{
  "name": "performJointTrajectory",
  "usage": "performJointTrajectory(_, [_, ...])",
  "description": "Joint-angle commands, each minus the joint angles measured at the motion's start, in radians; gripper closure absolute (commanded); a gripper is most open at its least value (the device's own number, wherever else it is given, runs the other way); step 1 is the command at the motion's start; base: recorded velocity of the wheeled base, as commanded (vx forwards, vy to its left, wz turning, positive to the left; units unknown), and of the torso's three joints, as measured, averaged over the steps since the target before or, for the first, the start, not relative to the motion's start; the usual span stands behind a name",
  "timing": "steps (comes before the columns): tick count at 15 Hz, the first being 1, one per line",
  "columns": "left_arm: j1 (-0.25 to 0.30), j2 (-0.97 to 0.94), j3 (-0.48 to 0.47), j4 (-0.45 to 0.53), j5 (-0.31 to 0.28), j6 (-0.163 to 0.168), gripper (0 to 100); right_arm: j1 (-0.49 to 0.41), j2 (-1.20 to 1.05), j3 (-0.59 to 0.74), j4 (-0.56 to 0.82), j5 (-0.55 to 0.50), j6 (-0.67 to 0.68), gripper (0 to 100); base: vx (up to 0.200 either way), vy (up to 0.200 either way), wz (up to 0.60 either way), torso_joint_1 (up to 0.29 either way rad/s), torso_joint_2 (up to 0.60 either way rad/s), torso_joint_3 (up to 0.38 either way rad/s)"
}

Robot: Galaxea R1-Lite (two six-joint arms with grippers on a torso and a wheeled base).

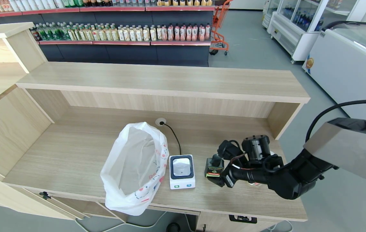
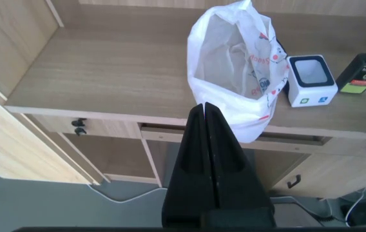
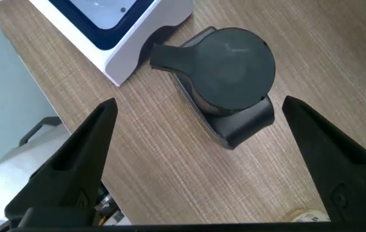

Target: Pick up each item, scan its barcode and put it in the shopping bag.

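Wooden counter (image 1: 73, 151) holds shopping bag (image 1: 134, 167), scanner (image 1: 182, 171), dark item (image 1: 213, 170).

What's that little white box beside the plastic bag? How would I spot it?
On the wooden counter, find the white shopping bag. Just beside it stands the scanner, a small white box with a dark glass top and a black cable behind; the item on its other side is dark instead.

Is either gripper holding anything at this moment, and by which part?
Nothing is held. The right gripper is open, straddling the dark item on the counter without touching it. The left gripper is shut on nothing.
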State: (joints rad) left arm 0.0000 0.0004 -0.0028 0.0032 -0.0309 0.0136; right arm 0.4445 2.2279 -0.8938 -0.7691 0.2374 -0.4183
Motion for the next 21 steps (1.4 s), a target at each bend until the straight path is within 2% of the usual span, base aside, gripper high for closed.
performJointTrajectory(1, [0.000,0.001,0.001,0.000,0.000,0.000,100,0.003,0.032,-0.017,-0.001,0.002,-0.004,0,0.000,0.000,0.00,0.000,0.00,0.000])
performJointTrajectory(5, [0.000,0.001,0.000,0.000,0.000,0.000,100,0.003,0.065,-0.039,-0.050,0.000,-0.004,0,0.000,0.000,0.00,0.000,0.00,0.000])
performJointTrajectory(6, [0.000,0.001,0.001,0.000,0.000,0.000,100,0.003,0.072,-0.051,-0.055,0.000,-0.004,100,0.000,0.000,0.00,0.000,0.00,0.000])
performJointTrajectory(12, [0.000,0.001,0.001,0.000,0.000,0.000,100,0.005,0.105,-0.057,-0.056,-0.003,-0.040,100,0.000,0.000,0.00,0.000,0.00,0.000])
performJointTrajectory(21, [0.000,0.001,0.001,0.000,0.000,0.000,100,-0.009,0.052,0.013,-0.075,-0.004,-0.033,100,0.000,0.000,0.00,0.000,0.00,0.000])
